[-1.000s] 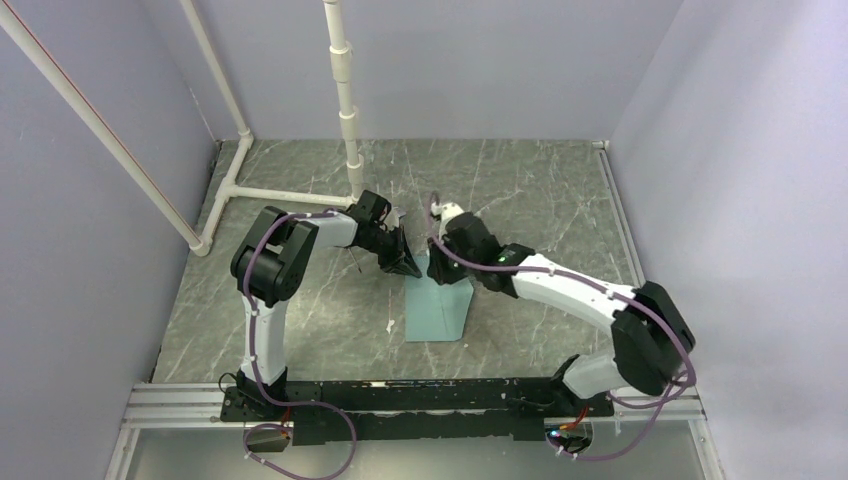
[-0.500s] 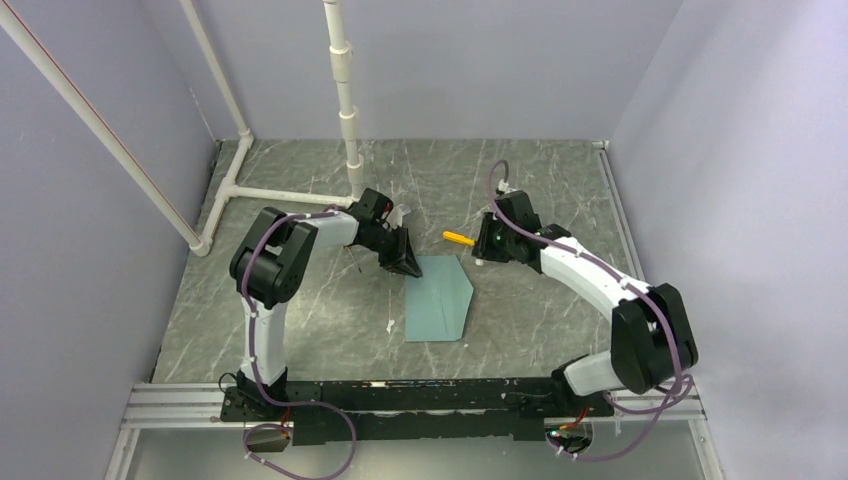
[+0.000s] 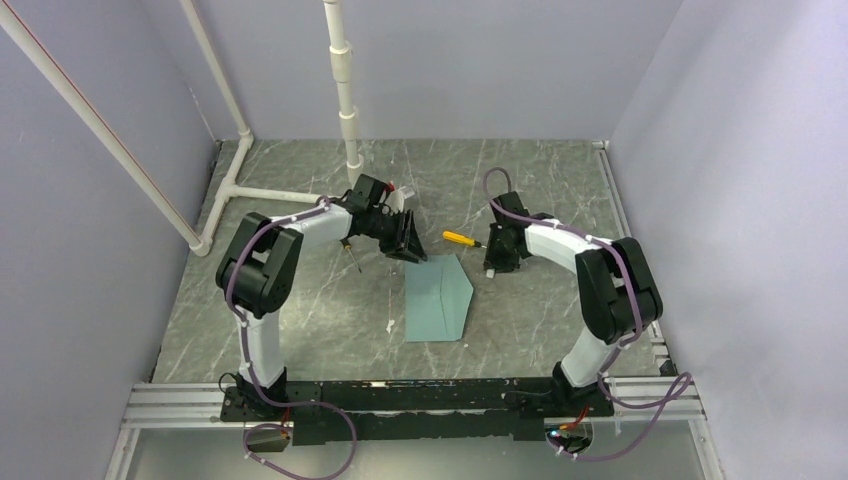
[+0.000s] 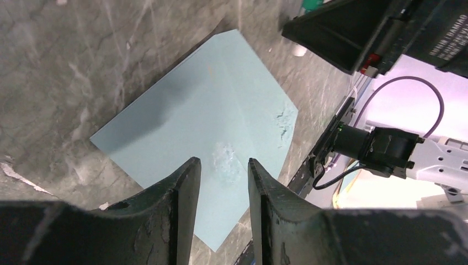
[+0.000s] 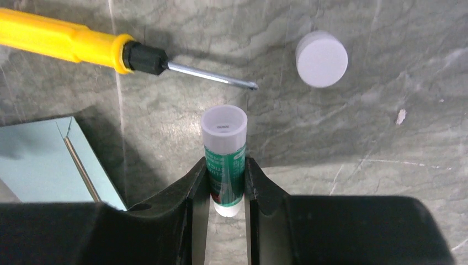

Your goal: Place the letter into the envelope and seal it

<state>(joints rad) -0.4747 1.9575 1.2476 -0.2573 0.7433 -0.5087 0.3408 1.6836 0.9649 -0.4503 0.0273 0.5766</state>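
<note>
The teal envelope (image 3: 438,298) lies flat on the marble table, its flap end pointing far right; it also shows in the left wrist view (image 4: 209,110) and at the left edge of the right wrist view (image 5: 38,160). My left gripper (image 3: 408,245) hovers at its far left corner, its jaws (image 4: 223,163) slightly apart with nothing between them. My right gripper (image 3: 495,262) is to the right of the envelope and shut (image 5: 225,165) on a green-labelled glue stick (image 5: 223,149) with its cap off. The letter is not in view.
A yellow-handled screwdriver (image 3: 458,237) lies between the grippers, also in the right wrist view (image 5: 72,44). The white glue cap (image 5: 322,58) lies on the table beyond the stick. A white pipe frame (image 3: 350,120) stands at the back left. Walls close in the table.
My right gripper has swung right off the envelope's far end with the glue stick and come down beside it. My left gripper has lifted back slightly from the envelope's corner.
</note>
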